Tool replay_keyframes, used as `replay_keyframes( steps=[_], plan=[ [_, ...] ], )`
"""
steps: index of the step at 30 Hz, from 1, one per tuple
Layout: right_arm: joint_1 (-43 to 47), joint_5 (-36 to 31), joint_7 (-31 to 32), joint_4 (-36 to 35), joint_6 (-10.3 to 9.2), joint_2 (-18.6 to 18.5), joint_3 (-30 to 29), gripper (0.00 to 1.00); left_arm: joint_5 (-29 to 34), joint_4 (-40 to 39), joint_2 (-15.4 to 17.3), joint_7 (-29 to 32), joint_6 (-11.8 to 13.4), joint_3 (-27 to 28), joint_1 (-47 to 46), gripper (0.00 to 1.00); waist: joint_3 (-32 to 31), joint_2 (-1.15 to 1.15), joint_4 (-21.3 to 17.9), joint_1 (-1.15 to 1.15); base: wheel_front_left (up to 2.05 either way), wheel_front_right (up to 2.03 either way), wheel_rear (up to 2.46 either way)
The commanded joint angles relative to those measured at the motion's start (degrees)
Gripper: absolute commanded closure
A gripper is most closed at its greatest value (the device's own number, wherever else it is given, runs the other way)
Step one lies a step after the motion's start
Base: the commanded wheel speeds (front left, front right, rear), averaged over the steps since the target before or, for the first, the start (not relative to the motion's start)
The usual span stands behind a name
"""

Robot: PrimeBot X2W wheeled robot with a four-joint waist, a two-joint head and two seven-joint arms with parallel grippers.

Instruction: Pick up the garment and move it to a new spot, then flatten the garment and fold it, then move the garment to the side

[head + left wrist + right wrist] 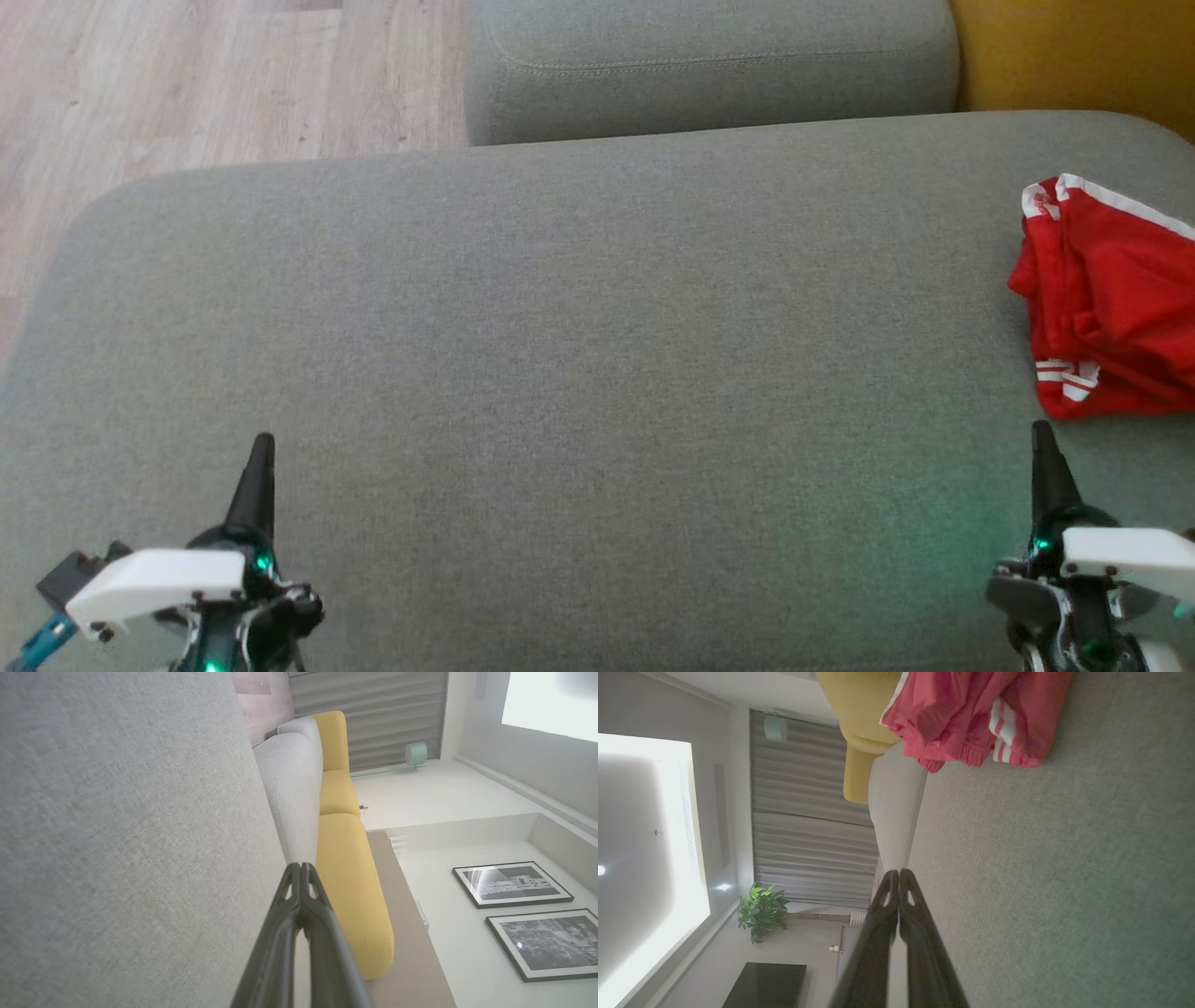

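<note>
The garment (1111,299) is red with white stripes, crumpled in a heap at the right edge of the grey cushion (579,373); part of it runs out of the head view. In the right wrist view the garment (971,714) lies ahead at the top. My right gripper (1043,439) (899,873) hovers just short of the garment's near edge, shut and empty, not touching it. My left gripper (263,446) (301,867) is far to the left over bare cushion, also shut with nothing between its fingers.
A second grey cushion (709,65) lies behind the first, with a yellow cushion (1074,56) at the back right. Wooden floor (187,84) shows beyond the rounded left corner of the cushion. A broad bare stretch of cushion separates the two grippers.
</note>
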Motion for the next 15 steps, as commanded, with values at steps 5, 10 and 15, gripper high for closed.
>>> replay_keyframes(
  steps=[5, 10, 15],
  plan=[
    [-4.2, 4.9, 1.3, -2.6, -0.04, -0.4, 0.5, 1.0, -4.3, -2.4, 0.4, 1.2, -0.4, 2.7, -4.1, 1.0, 0.0, 0.0, -0.2, 0.0, 0.0, 0.0, 0.0],
    [-4.7, 8.6, 2.1, -2.8, -0.04, -0.4, 0.2, 1.0, -7.5, -2.6, 0.4, 2.0, -0.4, 3.2, -4.6, 1.0, 0.1, 0.0, -0.4, 0.0, 0.0, 0.0, 0.0],
    [-5.1, 12.1, 2.9, -3.0, -0.04, -0.4, 0.0, 1.0, -10.6, -2.9, 0.4, 2.8, -0.4, 3.6, -5.1, 1.0, 0.1, 0.0, -0.5, 0.0, 0.0, 0.0, 0.0]
  ],
)
